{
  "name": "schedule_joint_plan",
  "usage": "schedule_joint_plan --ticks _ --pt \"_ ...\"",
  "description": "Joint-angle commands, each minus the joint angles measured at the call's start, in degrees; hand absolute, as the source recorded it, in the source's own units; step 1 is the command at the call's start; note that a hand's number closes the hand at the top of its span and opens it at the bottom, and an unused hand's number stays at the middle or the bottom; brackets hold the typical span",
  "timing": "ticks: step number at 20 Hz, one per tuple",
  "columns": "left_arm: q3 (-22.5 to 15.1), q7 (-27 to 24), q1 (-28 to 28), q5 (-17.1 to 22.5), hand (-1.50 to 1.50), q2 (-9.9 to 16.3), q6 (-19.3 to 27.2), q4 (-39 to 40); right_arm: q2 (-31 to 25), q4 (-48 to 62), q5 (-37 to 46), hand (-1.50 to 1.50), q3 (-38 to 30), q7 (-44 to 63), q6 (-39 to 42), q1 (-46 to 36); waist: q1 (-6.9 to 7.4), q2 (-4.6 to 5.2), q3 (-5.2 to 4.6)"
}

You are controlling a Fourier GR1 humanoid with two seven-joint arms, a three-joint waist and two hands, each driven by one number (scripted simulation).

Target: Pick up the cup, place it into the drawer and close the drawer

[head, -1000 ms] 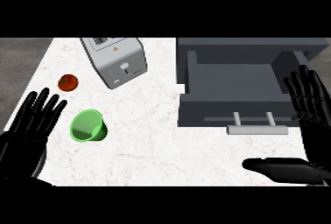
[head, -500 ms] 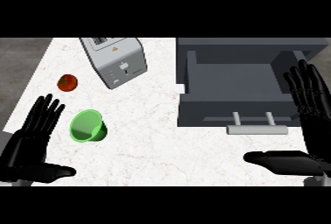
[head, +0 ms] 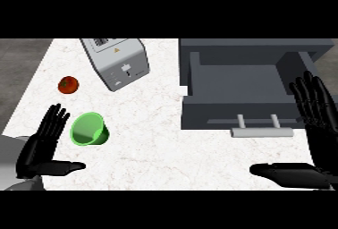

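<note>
Standing upright: green cup (head: 89, 129), well left of the open drawer (head: 241, 85).
Left hand (head: 41, 150): fingers straight and spread, just left of the cup, not touching.
Right hand (head: 315, 134): fingers straight, thumb out, by the drawer's right front corner.
Toaster (head: 116, 62), tomato (head: 68, 84): beyond the cup.

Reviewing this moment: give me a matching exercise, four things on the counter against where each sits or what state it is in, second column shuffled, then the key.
Column one:
1. green cup
2. tomato
3. toaster
4. drawer

Column two:
A. pulled open, nothing visible inside
B. red, near the counter's left edge, beyond the cup
C. standing upright just right of the left hand
D. silver, at the back of the counter, left of the drawer

Pairs: 1-C, 2-B, 3-D, 4-A
</note>
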Motion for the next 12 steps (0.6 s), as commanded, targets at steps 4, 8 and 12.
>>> schedule_joint_plan --ticks 4,8,12 --pt "1.0 -13.0 -6.9 -4.6 -1.50 1.9 0.2 20.3 -0.1 -0.9 0.4 -1.50 -0.6 2.8 0.3 -2.7 0.04 0.00 0.00" --pt "3.5 -21.2 -13.5 -5.7 -1.50 5.3 -1.3 36.3 1.4 -1.6 1.2 -1.50 0.8 1.9 -0.1 -1.0 -0.30 0.10 -0.05" --pt "3.6 -29.3 -14.3 -7.0 -1.50 7.9 -4.6 44.1 2.0 3.8 1.9 -1.50 0.8 -1.1 -0.2 -4.4 -0.42 0.32 -0.12"
